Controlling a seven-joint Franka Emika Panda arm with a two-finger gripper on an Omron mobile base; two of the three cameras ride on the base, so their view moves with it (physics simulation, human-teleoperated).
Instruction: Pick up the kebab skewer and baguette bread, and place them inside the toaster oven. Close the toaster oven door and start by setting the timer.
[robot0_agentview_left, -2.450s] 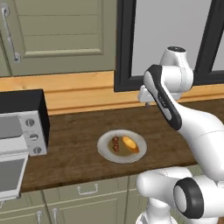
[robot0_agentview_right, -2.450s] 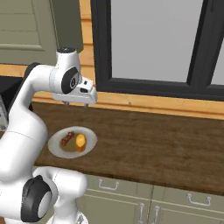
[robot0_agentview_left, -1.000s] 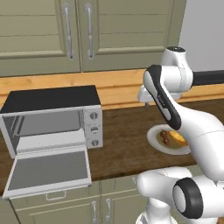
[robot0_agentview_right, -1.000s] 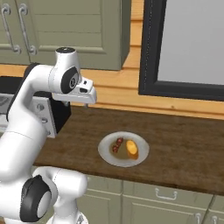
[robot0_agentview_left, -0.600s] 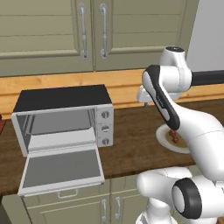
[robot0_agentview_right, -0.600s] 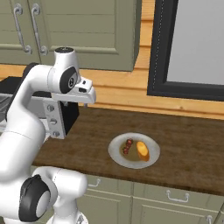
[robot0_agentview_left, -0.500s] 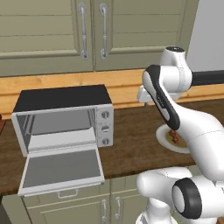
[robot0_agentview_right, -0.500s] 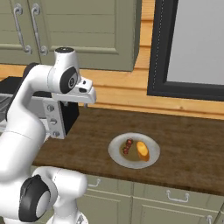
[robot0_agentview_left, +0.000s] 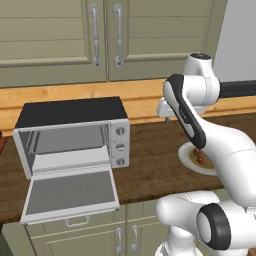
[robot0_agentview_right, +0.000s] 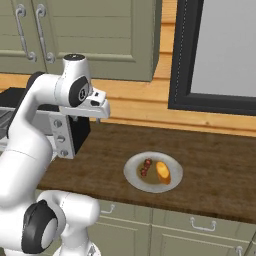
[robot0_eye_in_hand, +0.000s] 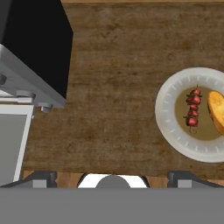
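Dark wood counter under olive cabinets. My pincer hangs spread wide, gripping nothing. Kebab skewer and baguette bread share a white plate, seemingly apart. Toaster oven door lies open.

The base has driven sideways along the counter, so both base views have slid and the things themselves have not moved on the wood; in the left base view the toaster oven, cut off at 9 o'clock before, now sits whole left of centre, its toaster oven door hanging open toward 7 o'clock; the plate with the kebab skewer and the baguette bread has drifted from centre toward 3 o'clock there, now half hidden behind the arm; in the right base view the same plate has gone from 8 o'clock to just right of centre, and the dark window frame has slid toward 2 o'clock; the arm keeps its raised pose.
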